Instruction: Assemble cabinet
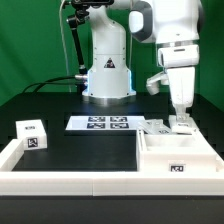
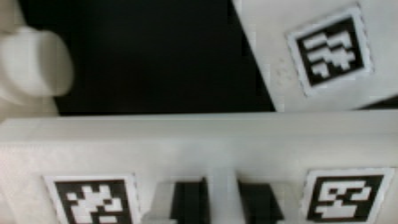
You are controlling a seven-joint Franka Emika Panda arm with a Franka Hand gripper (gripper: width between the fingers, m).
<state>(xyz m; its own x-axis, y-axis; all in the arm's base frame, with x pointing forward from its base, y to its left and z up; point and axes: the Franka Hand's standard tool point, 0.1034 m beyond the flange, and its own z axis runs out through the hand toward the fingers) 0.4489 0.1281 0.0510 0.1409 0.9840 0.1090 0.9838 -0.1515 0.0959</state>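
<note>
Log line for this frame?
arm: tool low by cabinet, exterior view's right | grip: closed on a part | small cube: apart, exterior view's left

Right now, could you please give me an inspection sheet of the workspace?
Surface: black table, with a white rim along its near edges.
Job's things: cabinet at the exterior view's right, one tag on its near face; smaller white tagged parts behind it.
Clutter: small tagged cube at the exterior view's left; marker board flat mid-table.
Grippers: gripper low over the parts behind the cabinet; closed on a part.
Cables: dark cable beside the robot base.
Surroundings: green backdrop.
</note>
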